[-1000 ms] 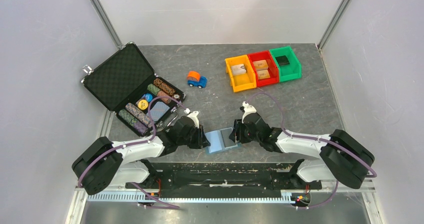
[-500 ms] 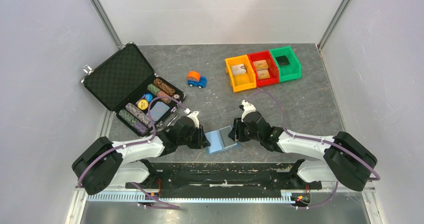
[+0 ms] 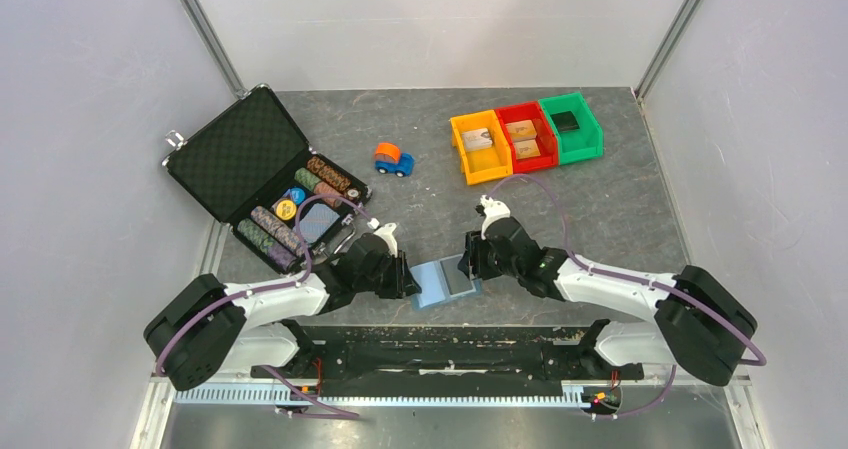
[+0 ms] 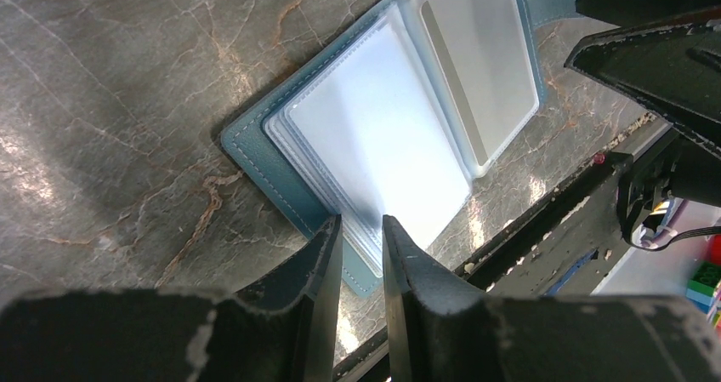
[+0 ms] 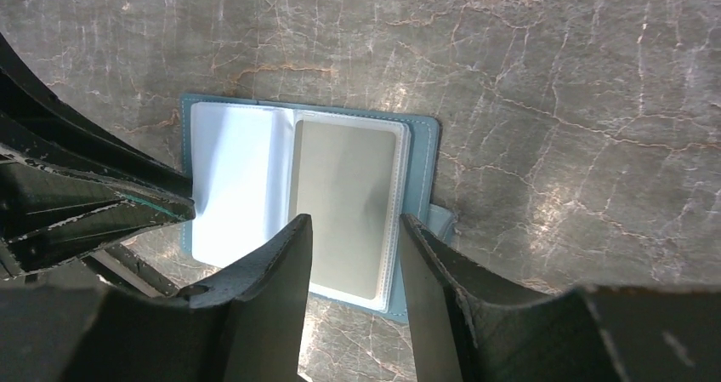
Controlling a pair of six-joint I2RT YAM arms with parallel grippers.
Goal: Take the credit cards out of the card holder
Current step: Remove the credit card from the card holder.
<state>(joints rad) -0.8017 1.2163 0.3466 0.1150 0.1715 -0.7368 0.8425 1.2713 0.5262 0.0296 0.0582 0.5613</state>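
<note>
1. Black fingers of the left gripper point(image 4: 357, 222) stand narrow, their tips at the left edge of the card holder point(image 4: 255, 156). Whether they pinch the clear sleeves point(image 4: 374, 135) or only press there I cannot tell. Either way, the likely purpose is to stop the wallet sliding.
2. The right gripper point(image 5: 354, 225) has its fingers moderately apart with nothing between them, one to each side of a grey-tan credit card point(image 5: 344, 186). That spread looks chosen to straddle the card's width before closing.
3. The card lies flat inside the right-hand sleeve, seen through the plastic. The left-hand sleeve shows only blank white and seems empty.
4. The holder is spread open and flat on the grey marbled table point(image 5: 553, 76), close to its near edge and between the two arms. Its closing tab point(image 5: 442, 222) pokes out on the right, and the pockets face up where both grippers can reach.
5. Well back stand an orange bin point(image 3: 480, 147), a red bin point(image 3: 527, 136) and a green bin point(image 3: 570, 126), side by side. Their small flat contents are too small to name — probably the drop-off.
6. The card is thin and sleeved, so it will likely need sliding out rather than lifting.
</note>
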